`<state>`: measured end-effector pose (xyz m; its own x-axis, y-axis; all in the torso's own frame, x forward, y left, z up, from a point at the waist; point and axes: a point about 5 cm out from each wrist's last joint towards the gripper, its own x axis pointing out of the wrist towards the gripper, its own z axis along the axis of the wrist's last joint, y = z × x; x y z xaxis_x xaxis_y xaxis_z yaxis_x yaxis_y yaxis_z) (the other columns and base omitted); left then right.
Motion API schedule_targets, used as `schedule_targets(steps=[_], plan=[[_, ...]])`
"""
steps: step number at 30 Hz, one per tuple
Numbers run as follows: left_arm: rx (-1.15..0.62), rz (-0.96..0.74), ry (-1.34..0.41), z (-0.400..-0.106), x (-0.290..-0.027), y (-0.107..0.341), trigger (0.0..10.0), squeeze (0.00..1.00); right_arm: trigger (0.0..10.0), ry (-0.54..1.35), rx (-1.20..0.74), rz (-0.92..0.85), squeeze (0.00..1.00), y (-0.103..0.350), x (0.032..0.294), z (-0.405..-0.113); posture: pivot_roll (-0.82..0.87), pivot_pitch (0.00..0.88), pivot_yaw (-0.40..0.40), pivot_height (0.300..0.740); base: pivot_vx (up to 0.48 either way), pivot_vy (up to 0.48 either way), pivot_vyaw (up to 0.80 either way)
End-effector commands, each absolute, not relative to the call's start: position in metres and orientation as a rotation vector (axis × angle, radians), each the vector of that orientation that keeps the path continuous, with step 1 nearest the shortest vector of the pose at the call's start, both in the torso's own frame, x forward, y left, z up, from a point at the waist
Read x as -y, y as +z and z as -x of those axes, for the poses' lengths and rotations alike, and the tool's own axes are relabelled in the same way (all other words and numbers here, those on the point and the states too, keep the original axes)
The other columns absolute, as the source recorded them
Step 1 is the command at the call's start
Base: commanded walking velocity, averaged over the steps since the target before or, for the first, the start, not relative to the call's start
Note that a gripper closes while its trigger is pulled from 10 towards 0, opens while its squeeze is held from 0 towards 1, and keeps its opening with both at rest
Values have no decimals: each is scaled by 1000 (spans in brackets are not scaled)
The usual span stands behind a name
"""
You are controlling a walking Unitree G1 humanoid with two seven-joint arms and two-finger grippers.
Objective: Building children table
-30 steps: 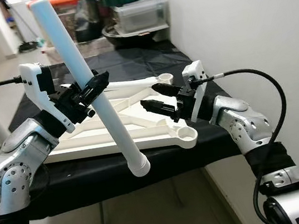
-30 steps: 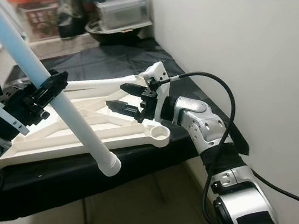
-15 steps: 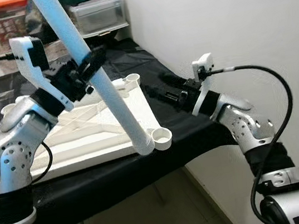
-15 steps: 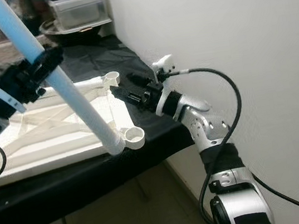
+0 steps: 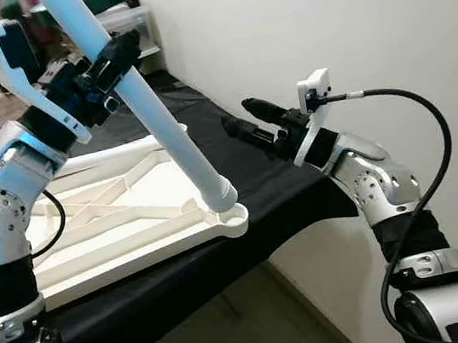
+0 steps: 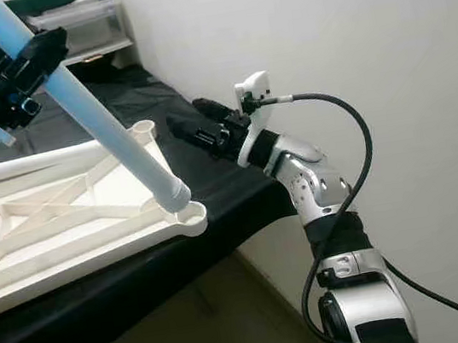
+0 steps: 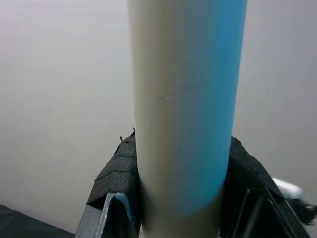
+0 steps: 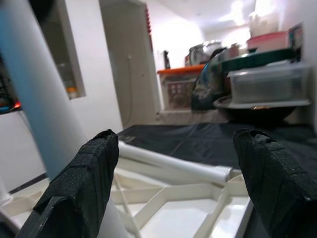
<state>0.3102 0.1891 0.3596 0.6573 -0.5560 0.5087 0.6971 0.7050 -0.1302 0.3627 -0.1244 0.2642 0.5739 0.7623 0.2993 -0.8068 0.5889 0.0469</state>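
Seating the leg [image 5: 174, 136]: my left claw [image 5: 106, 62] grips it, tilted, foot at the frame's [image 5: 117, 231] near-right socket [image 5: 234, 216]. Right claw [image 5: 243, 120] hovers wide. Next, I'd straighten and press.

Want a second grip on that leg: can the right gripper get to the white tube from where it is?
Probably yes. The right gripper is open and empty over the black cloth, beside the white tube; nothing stands between them.
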Motion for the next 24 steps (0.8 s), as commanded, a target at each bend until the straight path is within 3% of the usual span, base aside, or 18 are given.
schedule_targets(steps=[1,10,18,24], plan=[[476,313,-733,-309,-190,366,10000,0,10000,921,286,-187,0,270,124,-364,54,0,14,740,0,0,-756],[469,305,-736,-313,-191,367,10000,0,10000,919,290,-178,0,269,119,-364,56,0,15,740,0,0,-764],[449,280,-751,-316,-189,365,10000,0,10000,975,284,-135,0,271,113,-362,53,0,19,740,0,0,0],[412,231,-814,-319,-186,362,10000,0,10000,1089,189,32,0,265,116,-362,49,0,21,740,0,0,0]])
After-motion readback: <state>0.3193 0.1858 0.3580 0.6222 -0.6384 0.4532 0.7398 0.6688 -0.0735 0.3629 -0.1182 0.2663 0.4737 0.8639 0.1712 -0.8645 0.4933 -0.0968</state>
